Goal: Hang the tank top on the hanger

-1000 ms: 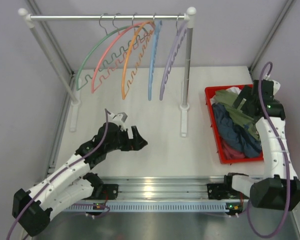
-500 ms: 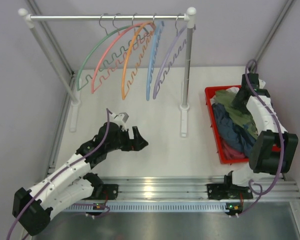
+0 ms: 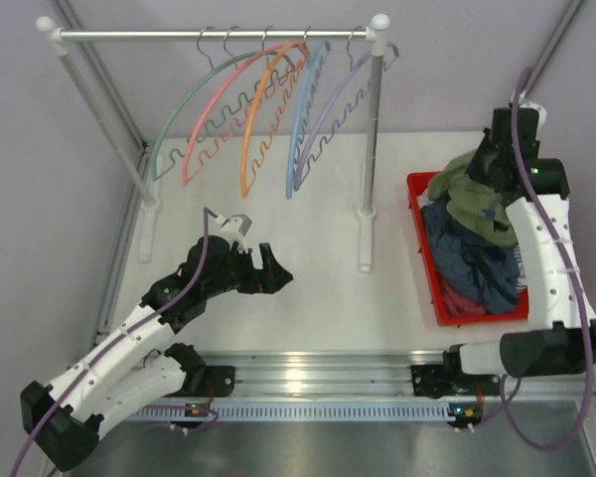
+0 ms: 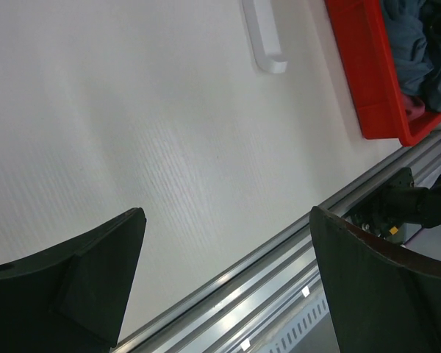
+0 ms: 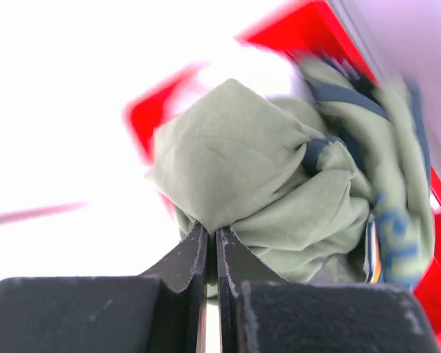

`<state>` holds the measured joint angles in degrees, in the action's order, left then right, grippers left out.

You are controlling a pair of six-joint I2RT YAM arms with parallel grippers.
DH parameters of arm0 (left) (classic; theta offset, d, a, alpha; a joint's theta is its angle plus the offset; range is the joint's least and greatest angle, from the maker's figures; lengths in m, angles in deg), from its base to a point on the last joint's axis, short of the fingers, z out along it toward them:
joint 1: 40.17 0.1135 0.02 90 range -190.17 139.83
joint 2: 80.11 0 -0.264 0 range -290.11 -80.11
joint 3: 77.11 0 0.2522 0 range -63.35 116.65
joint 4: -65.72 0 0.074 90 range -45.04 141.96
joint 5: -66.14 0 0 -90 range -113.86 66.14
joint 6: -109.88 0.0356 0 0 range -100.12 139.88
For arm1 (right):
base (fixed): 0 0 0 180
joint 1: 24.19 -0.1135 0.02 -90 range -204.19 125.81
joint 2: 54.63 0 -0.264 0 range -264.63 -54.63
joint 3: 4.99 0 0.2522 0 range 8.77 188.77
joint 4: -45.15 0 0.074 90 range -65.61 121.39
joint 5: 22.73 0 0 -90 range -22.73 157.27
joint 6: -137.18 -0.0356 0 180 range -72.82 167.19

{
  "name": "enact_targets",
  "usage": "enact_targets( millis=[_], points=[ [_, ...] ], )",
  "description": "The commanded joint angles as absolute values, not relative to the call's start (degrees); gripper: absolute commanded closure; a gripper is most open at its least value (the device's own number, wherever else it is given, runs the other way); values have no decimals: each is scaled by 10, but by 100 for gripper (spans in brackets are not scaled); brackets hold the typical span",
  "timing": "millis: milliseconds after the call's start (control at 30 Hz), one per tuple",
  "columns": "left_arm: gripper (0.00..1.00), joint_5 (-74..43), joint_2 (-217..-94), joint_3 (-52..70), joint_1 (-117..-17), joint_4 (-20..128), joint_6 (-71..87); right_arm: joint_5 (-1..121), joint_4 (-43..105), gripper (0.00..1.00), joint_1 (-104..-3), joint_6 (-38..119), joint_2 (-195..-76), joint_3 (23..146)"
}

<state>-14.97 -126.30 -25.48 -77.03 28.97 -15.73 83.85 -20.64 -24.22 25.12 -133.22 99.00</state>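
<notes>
A pink hanger [image 3: 191, 154] and an orange hanger [image 3: 246, 149] hang on the rack [image 3: 129, 35], a red bin [image 3: 424, 248] nearby.

Top cam: fixed, high behind both arm bases, looking down and forward; wide, takes in the whole tabletop [image 3: 308, 288], hanger rack [image 3: 219, 35] far beyond the left jaws, red bin [image 3: 424, 248] under the right jaws.

Left wrist cam: sits behind the left jaws, close, tilted down between both tips onto bare tabletop; rack foot [image 4: 263, 37] and bin corner ahead of the jaws, aluminium rail [image 4: 264, 272] between the tips; shares bin, foot and rail with top cam.

Right wrist cam: very close, looking along the right jaws at the tank top [image 5: 235, 162] at their tips, bin behind, blurred; shares both with top cam.
</notes>
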Motion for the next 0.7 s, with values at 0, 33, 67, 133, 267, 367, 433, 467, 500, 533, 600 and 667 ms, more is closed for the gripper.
enact_targets(
  millis=[0,33,67,133,267,367,433,467,500,533,600,667],
  points=[
    [2,-165,-1242,-207,-773,269,-142,862,-281,100,-337,259,-1266,1096],
    [2,-166,-1240,-195,-773,266,-141,869,-291,100,-352,255,-1262,1123],
    [1,-167,-1237,-189,-773,261,-140,869,-297,100,-368,252,-1257,1133],
    [2,-175,-1231,-169,-773,246,-139,870,-325,100,-410,244,-1249,1155],
    [1,-188,-1219,-140,-773,224,-138,880,-351,100,-483,233,-1230,1154],
    [2,-200,-1211,-121,-773,209,-147,899,-362,100,-573,213,-1220,1115],
    [2,-205,-1201,-114,-773,203,-152,904,-331,100,-620,182,-1211,1038],
    [2,-215,-1197,-113,-773,203,-154,910,-316,100,-646,168,-1208,1012],
    [2,-220,-1194,-112,-773,201,-161,914,-302,100,-694,153,-1206,987],
    [2,-224,-1190,-113,-773,201,-163,913,-285,100,-718,125,-1206,935],
    [2,-254,-1189,-112,-773,187,-173,906,-224,100,-780,99,-1215,889],
    [2,-269,-1191,-117,-773,179,-178,899,-178,100,-818,69,-1231,827]
  ],
)
